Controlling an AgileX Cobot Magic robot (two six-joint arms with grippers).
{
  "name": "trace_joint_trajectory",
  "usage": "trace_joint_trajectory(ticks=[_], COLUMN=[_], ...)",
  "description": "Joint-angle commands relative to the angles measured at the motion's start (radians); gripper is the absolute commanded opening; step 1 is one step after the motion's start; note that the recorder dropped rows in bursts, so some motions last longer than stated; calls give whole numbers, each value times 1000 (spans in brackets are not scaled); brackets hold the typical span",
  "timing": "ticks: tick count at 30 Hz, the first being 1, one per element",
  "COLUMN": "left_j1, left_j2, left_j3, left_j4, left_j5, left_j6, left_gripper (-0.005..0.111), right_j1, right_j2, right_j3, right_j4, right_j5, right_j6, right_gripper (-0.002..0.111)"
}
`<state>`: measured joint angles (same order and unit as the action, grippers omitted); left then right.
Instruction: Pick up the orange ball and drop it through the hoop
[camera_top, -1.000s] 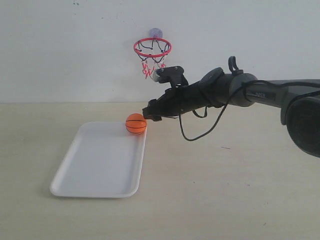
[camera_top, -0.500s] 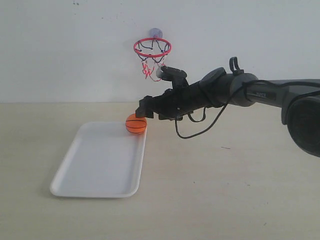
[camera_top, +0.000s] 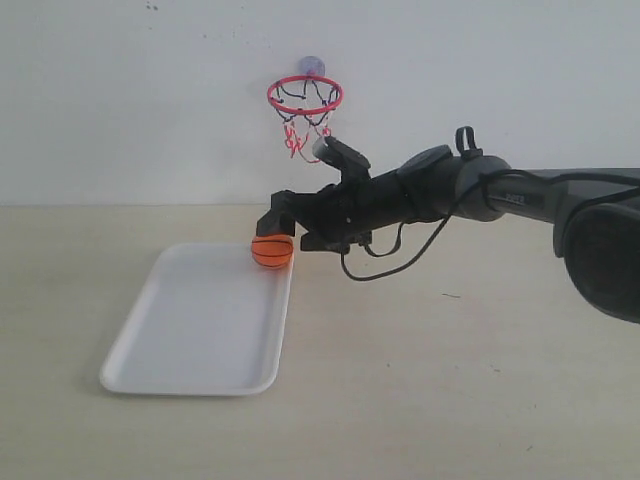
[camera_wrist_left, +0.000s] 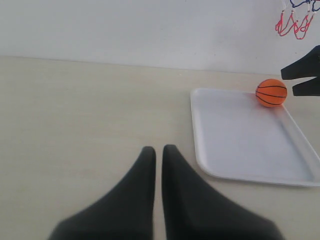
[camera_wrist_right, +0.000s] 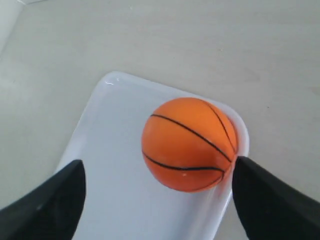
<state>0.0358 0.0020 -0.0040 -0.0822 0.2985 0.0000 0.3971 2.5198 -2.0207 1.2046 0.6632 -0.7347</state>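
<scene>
The orange ball (camera_top: 272, 251) (camera_wrist_left: 271, 92) (camera_wrist_right: 189, 144) rests in the far right corner of a white tray (camera_top: 200, 330) (camera_wrist_left: 245, 145) (camera_wrist_right: 115, 165). My right gripper (camera_top: 277, 226) (camera_wrist_right: 159, 187) hovers just above the ball, open, with one finger close beside it and the other well apart. The hoop (camera_top: 305, 95) with its red ring and string net hangs on the wall above and behind; its net (camera_wrist_left: 295, 22) shows in the left wrist view. My left gripper (camera_wrist_left: 158, 150) is shut over bare table, holding nothing.
A beige table (camera_top: 450, 380) runs back to a white wall (camera_top: 120, 100). The right arm (camera_top: 450, 190) with a loose black cable (camera_top: 385, 265) reaches across from the right.
The right gripper has moved left, from beside the ball to over it. The ball and tray have not moved.
</scene>
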Motion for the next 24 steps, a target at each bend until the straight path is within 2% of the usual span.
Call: trace_joint_trajectory(ticks=[1,8,17,20,24], left_j1=[3,3,3,3,3], left_j2=[-2,-2,-2,-2,-2], left_j3=[4,4,4,4,4], left_j4=[-3,-3,-3,-3,-3], left_j5=[-8,-8,-8,-8,-8], left_j6=[-7,-7,-7,-7,-7], left_gripper=[4,4,4,4,4], right_j1=[-5,-9,-28,-28,-40], right_j2=[41,71,73,73,73], right_j3=[-86,-135,-135,-135,-135], right_j4=[9,-57,-116,-115,-122], right_j5=[77,123,56,77,171], right_j6=[-21,6,-17,-81,-308], right_gripper=[75,75,75,75,75])
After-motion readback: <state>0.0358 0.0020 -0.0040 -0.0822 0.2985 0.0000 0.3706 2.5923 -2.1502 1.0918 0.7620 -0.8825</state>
